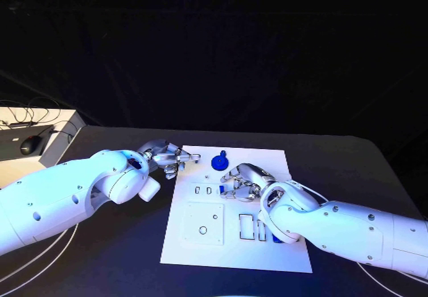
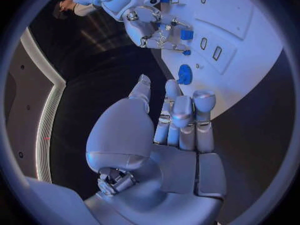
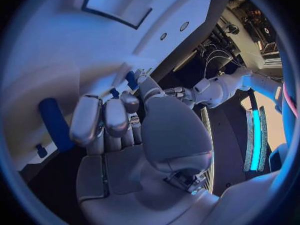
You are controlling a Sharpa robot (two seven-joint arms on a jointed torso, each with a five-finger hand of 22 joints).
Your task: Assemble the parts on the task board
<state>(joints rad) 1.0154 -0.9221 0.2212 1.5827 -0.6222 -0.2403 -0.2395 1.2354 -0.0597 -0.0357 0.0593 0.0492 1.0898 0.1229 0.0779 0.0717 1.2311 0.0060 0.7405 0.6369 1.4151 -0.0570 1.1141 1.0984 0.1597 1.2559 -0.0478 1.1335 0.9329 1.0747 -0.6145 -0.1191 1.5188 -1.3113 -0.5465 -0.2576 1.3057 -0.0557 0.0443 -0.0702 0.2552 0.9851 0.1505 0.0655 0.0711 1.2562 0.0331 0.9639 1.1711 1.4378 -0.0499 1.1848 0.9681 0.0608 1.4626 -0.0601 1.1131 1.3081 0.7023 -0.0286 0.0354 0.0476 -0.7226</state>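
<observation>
The white task board (image 1: 234,247) lies in the middle of the black table. A round blue part (image 1: 219,163) sits near its far edge, also seen as a blue disc (image 2: 185,74) in the left wrist view. My left hand (image 1: 169,158) hovers at the board's far left edge, fingers apart from the thumb and holding nothing. My right hand (image 1: 239,181) is above the board's middle, its fingertips near a small blue part (image 3: 131,80) on the board. A second small blue part (image 2: 187,51) lies on the board just by that hand. A long blue part (image 3: 56,122) lies on the board beside my right palm.
A raised square plate (image 1: 203,224) and narrow slots (image 1: 247,226) take up the board's near half, partly under my right forearm. A pale desk with a mouse (image 1: 31,145) and cables stands beyond the table's far left corner.
</observation>
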